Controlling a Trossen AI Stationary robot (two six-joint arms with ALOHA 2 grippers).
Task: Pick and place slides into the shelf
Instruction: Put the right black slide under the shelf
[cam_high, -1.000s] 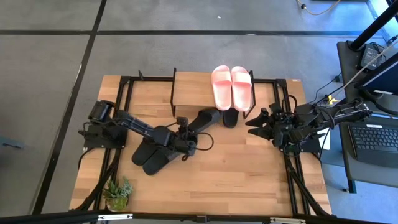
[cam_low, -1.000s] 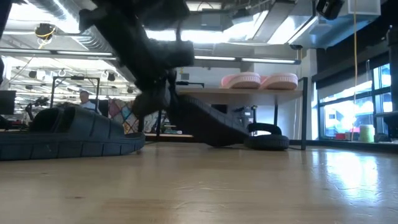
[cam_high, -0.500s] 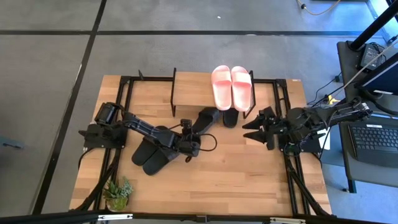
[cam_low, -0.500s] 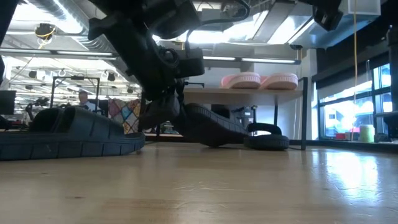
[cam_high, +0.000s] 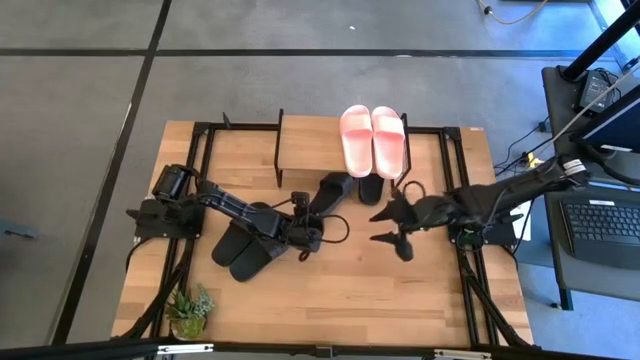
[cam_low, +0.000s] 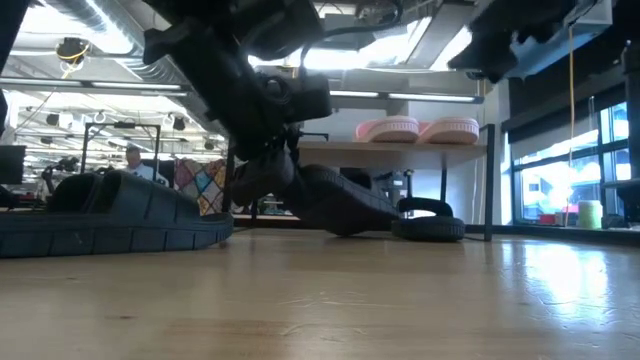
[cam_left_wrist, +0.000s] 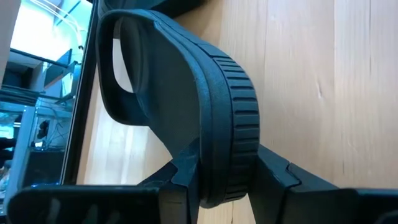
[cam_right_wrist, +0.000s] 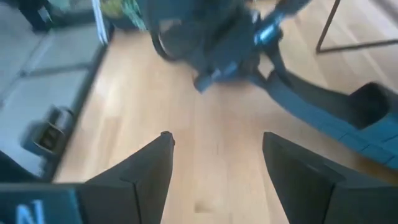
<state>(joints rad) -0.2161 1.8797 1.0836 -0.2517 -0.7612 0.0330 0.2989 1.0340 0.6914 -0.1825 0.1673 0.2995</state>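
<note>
Pale wood fills the centre of the high view: the table (cam_high: 340, 280), with the shelf (cam_high: 310, 140) at its upper middle. The pink pair (cam_high: 373, 140) lies on the shelf's right end, and a black slide (cam_high: 371, 189) pokes out from under it, half hidden. The left gripper (cam_high: 305, 215) sits mid-frame, pinching another black slide (cam_high: 328, 190) by its edge, toe aimed at the shelf. A black pair (cam_high: 243, 250) waits lower left, partly covered by the arm. The right gripper (cam_high: 385, 226) hangs right of centre, fingers spread wide. A small plant (cam_high: 190, 310) sits at the lower left corner.

Low view: the held slide (cam_low: 335, 200) tilts, heel raised, toe on the wood, beside the one under the shelf (cam_low: 430, 222); the gripper itself is a dark tangle, hard to read. The ridged sole of the black pair (cam_low: 110, 215) looms left.

Left wrist view: fingers (cam_left_wrist: 277, 180) clamp the slide's ribbed rubber sole edge (cam_left_wrist: 233, 124); the strap arches at upper left.

Right wrist view: blurred; two fingers (cam_right_wrist: 149, 168) wide apart over bare wood, and the left arm and its slide (cam_right_wrist: 323, 112) sit across the top.
</note>
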